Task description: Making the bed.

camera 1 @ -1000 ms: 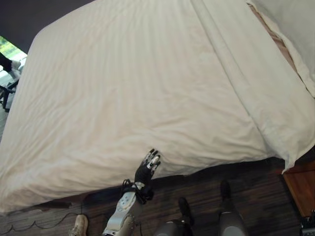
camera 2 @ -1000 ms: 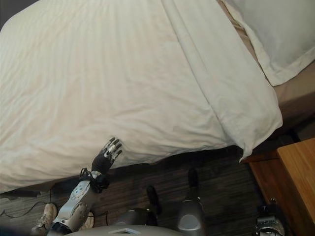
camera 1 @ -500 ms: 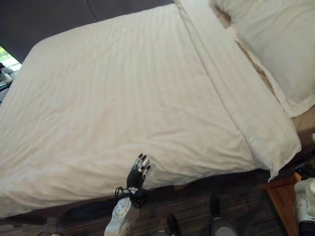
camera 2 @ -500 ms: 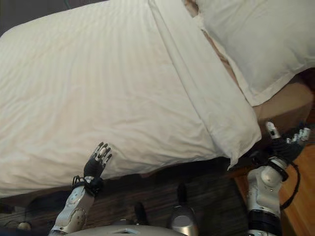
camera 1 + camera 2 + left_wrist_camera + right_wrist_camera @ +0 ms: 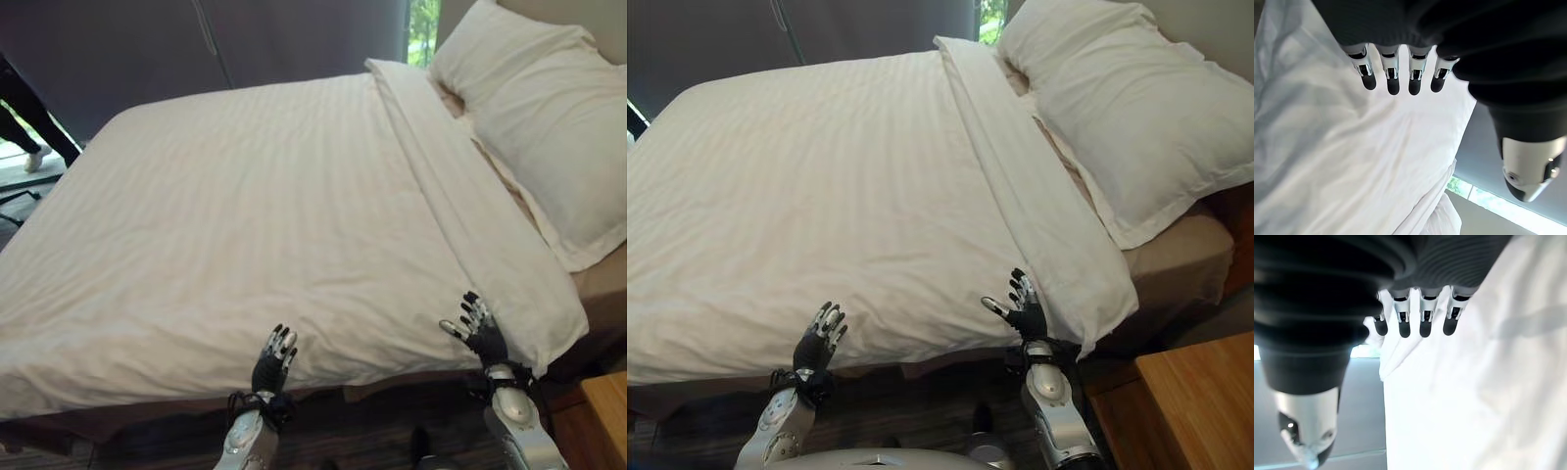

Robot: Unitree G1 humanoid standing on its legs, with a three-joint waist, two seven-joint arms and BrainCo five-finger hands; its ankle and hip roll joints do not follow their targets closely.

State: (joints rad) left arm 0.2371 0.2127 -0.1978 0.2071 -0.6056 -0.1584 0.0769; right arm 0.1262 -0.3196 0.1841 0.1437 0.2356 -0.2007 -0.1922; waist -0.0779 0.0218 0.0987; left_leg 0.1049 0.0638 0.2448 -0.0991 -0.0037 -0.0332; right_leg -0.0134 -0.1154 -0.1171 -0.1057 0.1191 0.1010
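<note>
A white striped duvet (image 5: 255, 206) covers the bed, its top end folded back in a long band (image 5: 460, 196) below a white pillow (image 5: 539, 108). My left hand (image 5: 271, 360) is raised at the duvet's near edge, fingers straight and holding nothing. My right hand (image 5: 477, 328) is up beside the folded band's near corner, fingers spread, also empty. In the left wrist view the fingers (image 5: 1393, 78) point along the duvet (image 5: 1352, 166). The right wrist view has the fingers (image 5: 1425, 318) straight over white cloth (image 5: 1474, 396).
A tan sheet (image 5: 1176, 250) shows under the pillow at the bed's right end. A wooden bedside table (image 5: 1195, 401) stands at the lower right. A person's legs (image 5: 24, 122) are at the far left beyond the bed. Dark wall and a window (image 5: 421, 20) lie behind.
The camera has tilted up, so more of the bed and the pillow show. My right hand has come up from low at the right to the folded band's corner. The left hand stays at the duvet's edge.
</note>
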